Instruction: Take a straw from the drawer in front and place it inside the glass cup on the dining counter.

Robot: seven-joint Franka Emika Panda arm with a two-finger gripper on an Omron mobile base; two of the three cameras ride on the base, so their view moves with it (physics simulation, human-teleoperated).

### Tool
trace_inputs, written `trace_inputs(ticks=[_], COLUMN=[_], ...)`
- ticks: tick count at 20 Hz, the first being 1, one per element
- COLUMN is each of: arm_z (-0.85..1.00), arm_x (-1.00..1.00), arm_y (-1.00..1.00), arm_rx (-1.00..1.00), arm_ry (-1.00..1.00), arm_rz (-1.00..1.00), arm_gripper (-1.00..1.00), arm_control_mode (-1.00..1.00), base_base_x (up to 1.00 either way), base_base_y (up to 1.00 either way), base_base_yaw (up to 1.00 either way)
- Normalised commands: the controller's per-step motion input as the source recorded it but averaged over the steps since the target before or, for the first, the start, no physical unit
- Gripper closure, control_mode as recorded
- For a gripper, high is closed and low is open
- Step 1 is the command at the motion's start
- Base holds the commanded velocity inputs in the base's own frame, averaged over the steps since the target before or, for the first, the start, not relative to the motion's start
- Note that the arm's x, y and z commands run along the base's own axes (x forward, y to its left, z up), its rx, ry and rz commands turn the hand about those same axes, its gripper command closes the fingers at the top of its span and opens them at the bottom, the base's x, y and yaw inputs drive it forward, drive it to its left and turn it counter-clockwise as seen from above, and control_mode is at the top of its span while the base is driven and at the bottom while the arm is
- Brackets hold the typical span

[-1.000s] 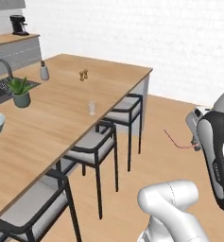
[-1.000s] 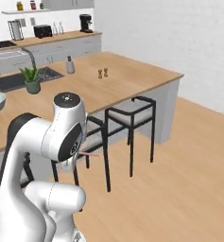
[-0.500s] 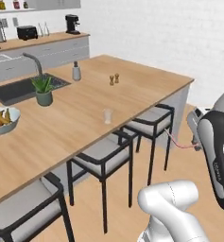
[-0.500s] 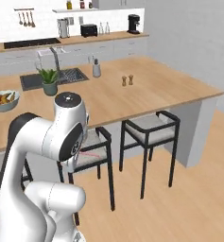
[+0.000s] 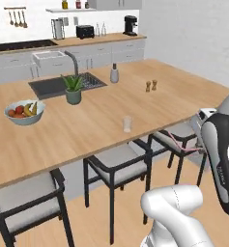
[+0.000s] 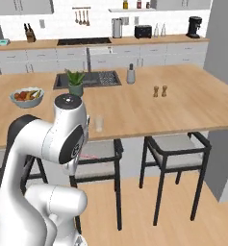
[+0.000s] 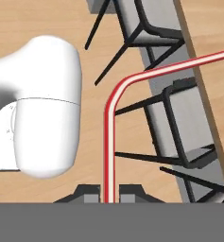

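tool (image 7: 108, 194) clenched on thin bent red-white striped straw (image 7: 109, 142), clear tapered glass cup (image 5: 127, 123) on smooth wood dining counter (image 5: 101, 120)

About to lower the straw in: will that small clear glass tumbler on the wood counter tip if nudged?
Possibly. The small clear glass tumbler looks light and stands free on the light wood dining counter, so it may slide or tip. The thin red-and-white bent straw, pinched between the gripper fingertips, could lever it.

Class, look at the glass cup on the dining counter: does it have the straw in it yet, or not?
Not yet. The glass cup stands upright and empty on the dining counter, while the straw is clamped in the shut hand, over the floor.
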Motion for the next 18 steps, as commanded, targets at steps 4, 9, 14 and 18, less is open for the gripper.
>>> trace_inputs(ticks=[4, 9, 14, 18], arm_z=[0.0, 0.0, 0.0, 0.0], arm_x=[0.0, 0.0, 0.0, 0.0], arm_y=[0.0, 0.0, 0.0, 0.0], arm_rx=[0.0, 0.0, 0.0, 0.0], arm_ry=[0.0, 0.0, 0.0, 0.0], arm_rz=[0.0, 0.0, 0.0, 0.0], arm_gripper=[1.0, 1.0, 1.0, 1.0], arm_control_mode=[1.0, 1.0, 1.0, 1.0], base_base_x=[0.42, 0.38, 0.41, 0.46], base_base_y=[-0.62, -0.62, -0.54, -0.34], base_base_yaw=[0.46, 0.44, 0.39, 0.27])
